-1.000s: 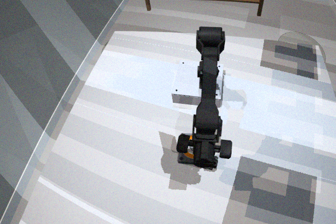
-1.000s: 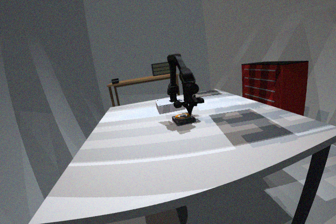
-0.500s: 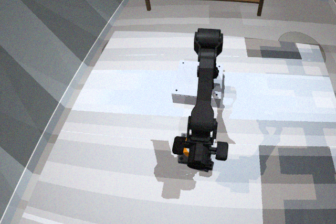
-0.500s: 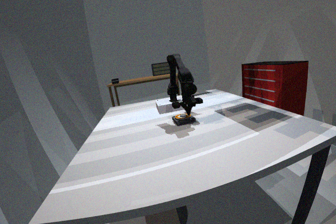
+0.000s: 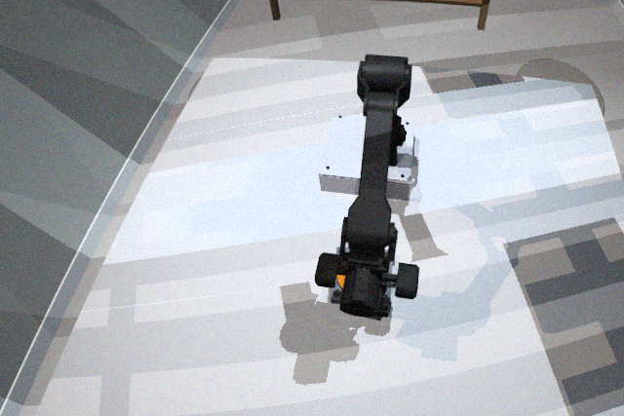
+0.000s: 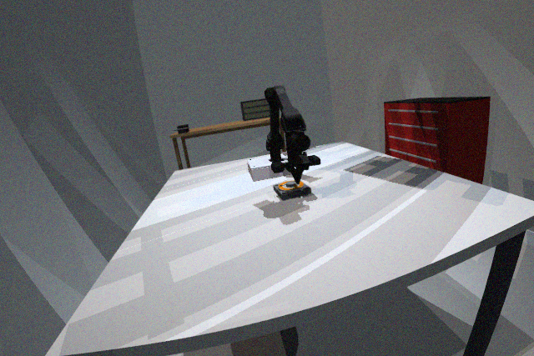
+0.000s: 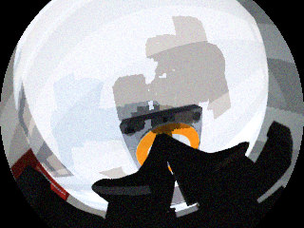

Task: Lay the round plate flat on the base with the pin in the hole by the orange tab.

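Wrist view: jaws pressed together, empty, tips down over the plate (image 7: 147, 146).

A wide white table (image 6: 301, 266) fills the room's middle, its top banded with pale grey, blue-white and darker blocky patches of light and shadow; a bright thin streak runs toward its near edge. A dark leg (image 6: 493, 287) shows under its right near corner. Beyond the table's far edge stands a wooden bench (image 6: 224, 128) on brown legs, with a small dark object at its left end and a dark slatted panel (image 6: 255, 109) behind it. Off the right edge sits a red drawer cabinet (image 6: 437, 137) with silver handles. The walls (image 6: 215, 33) are plain grey, crossed by soft slanting shadows.
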Available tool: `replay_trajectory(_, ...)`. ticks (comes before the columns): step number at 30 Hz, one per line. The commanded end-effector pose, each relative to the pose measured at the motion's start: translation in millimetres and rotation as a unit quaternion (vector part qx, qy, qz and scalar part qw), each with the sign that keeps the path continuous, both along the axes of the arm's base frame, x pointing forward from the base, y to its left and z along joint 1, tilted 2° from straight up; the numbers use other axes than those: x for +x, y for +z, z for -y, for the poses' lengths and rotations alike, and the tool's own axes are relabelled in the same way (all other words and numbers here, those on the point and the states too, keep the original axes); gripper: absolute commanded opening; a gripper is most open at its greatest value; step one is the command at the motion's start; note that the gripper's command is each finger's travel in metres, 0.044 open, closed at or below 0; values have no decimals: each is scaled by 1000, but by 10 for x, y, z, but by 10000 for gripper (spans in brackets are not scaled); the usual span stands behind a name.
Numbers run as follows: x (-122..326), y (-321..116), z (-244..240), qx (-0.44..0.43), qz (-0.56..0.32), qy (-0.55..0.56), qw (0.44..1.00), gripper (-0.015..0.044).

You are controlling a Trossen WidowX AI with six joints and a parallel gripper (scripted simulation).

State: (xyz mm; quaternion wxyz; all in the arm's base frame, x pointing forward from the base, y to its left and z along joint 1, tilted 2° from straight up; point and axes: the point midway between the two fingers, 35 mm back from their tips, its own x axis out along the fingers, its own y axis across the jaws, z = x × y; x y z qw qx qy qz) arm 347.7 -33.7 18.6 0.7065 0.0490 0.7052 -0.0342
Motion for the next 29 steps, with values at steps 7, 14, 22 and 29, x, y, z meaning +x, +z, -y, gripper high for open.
replay_trajectory(7, -31, 389, 1, -3, 6, 2, 1000, 0)
replay_trajectory(14, -19, 306, 0, -1, 5, 0, 1000, 0)
replay_trajectory(22, -19, 306, 0, -1, 5, 0, 1000, 0)
replay_trajectory(29, -19, 306, 0, -1, 5, 0, 1000, 0)
